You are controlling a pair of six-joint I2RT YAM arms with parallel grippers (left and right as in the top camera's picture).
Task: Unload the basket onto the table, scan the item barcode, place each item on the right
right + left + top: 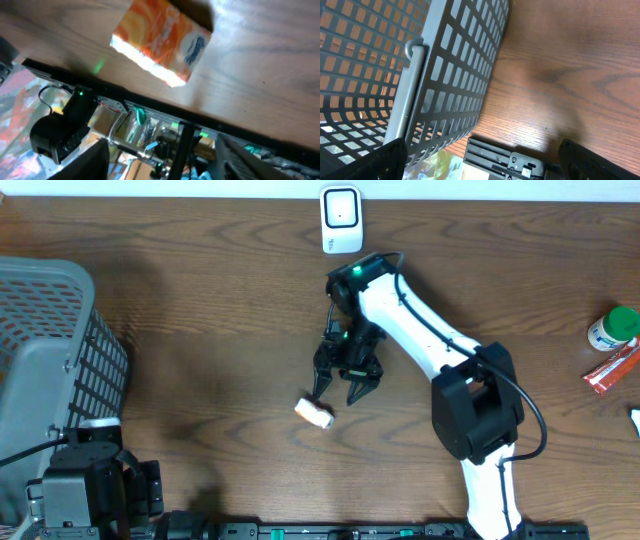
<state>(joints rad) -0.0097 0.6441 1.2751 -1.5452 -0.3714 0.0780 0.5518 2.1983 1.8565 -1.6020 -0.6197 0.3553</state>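
Markings: the item, a small orange-and-white packet [160, 42], carries a blue oval emblem on one face. I can read no lettering on it and can make out no barcode. The green-capped white bottle [612, 328], well off to the packet's right, has a label too small to read. So does the red wrapper [610, 368] just beside the bottle.

Item position: the packet [314, 412] stands on its narrow edge on the table, apart from every other object.

My right gripper [341, 392] hangs just beyond the packet, fingers spread, holding nothing. One fingertip [322, 388] appears close to the packet's far edge from overhead, but it is well above the packet and does not touch it. In the right wrist view the packet stands on bare wood beyond both fingers.

My left gripper [480, 150] is well to the packet's left, near the table's front edge. Its jaws are wide apart and empty.

The white scanner [341, 219] stands well beyond the packet at the far edge.

A grey mesh basket [50, 350] sits far to the packet's left.

Surface: a dark brown wood-grain table [200, 330], with a black rail [400, 530] along the front edge on the packet's near side.

Room: past that rail the right wrist view shows cables, a black unit with a green light, and blurred coloured clutter.
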